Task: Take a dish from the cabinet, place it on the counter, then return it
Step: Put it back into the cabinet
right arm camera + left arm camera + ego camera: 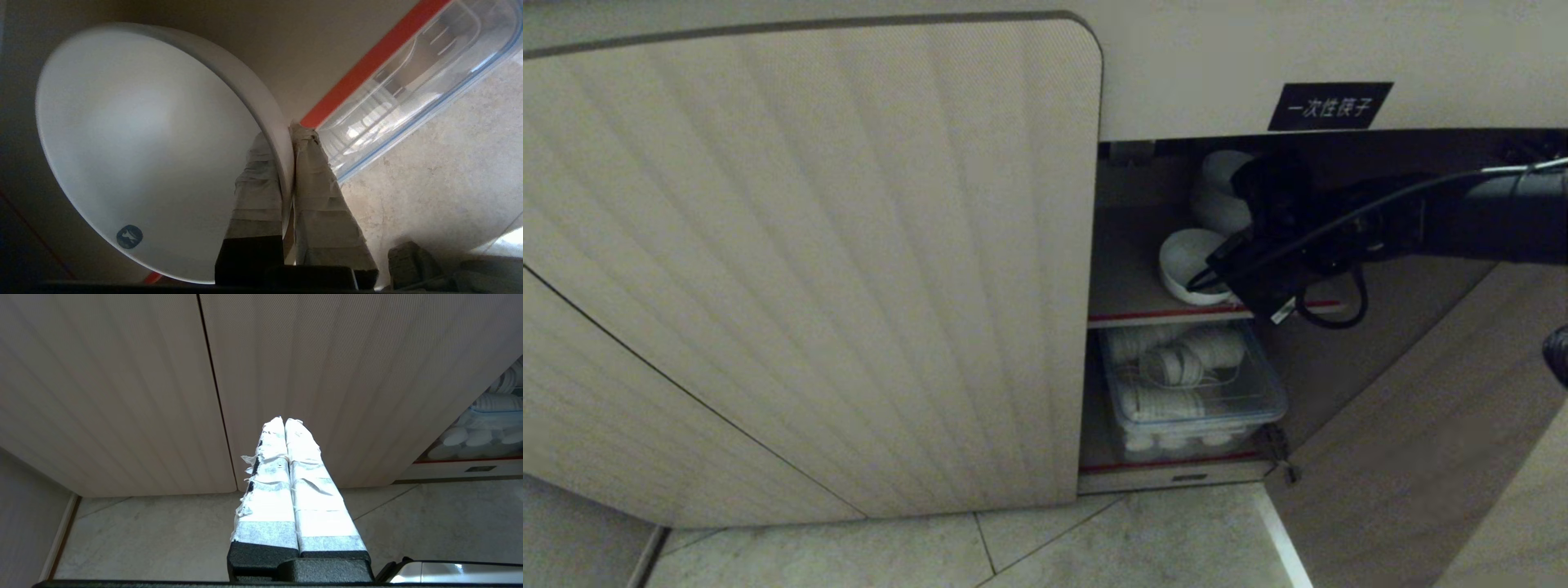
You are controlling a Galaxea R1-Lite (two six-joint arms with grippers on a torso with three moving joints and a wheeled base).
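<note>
Gripping one dish (143, 143), right tool (286, 134)

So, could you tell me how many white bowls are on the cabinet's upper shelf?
3: one bowl at the shelf's front edge, pinched by the right gripper, two stacked behind it; more may be hidden.

White bowl (1188, 263) on cabinet shelf (1127, 286)

White dish (135, 143), beige fluted cabinet (809, 269), red-edged shelf (1160, 314), black label (1330, 106).
</note>
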